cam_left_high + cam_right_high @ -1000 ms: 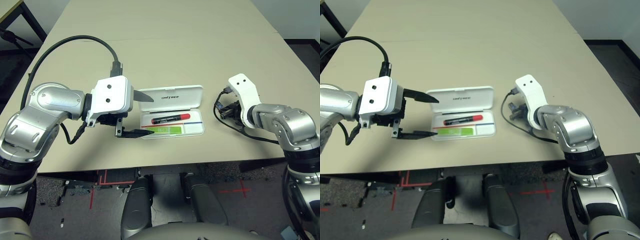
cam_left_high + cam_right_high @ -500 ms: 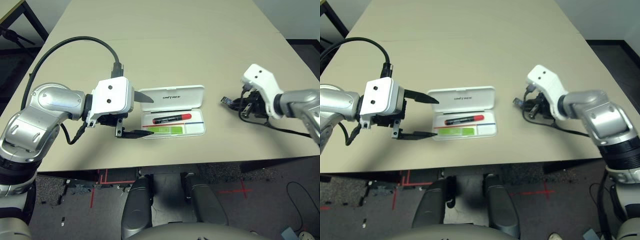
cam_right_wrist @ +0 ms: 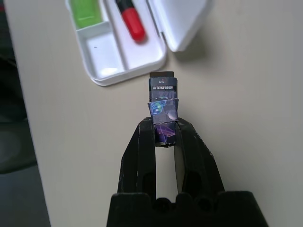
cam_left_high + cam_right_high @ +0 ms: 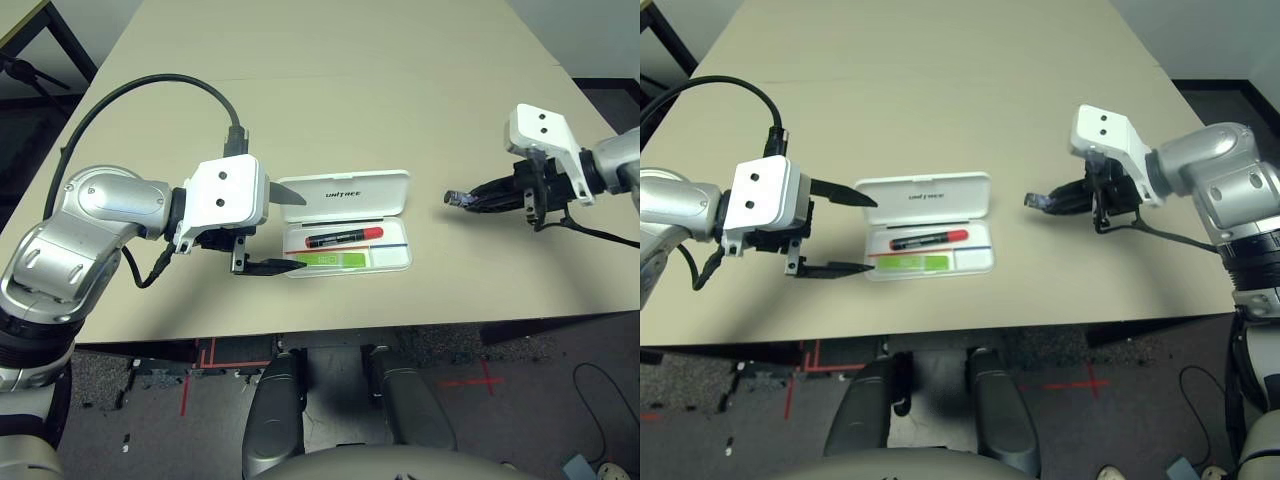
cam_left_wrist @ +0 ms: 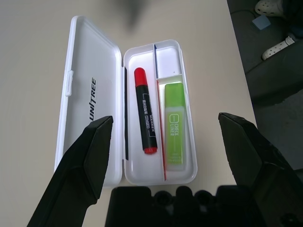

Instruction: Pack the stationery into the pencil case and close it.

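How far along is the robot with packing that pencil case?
Partway. Already in the open pencil case lie the red and black marker and the green highlighter. In hand: the small dark block, gripped in the right jaws beside the case. Left to do: put that block in, probably into the bare small compartment, then close the lid, which stands open. The left jaws are open by the case, holding nothing.
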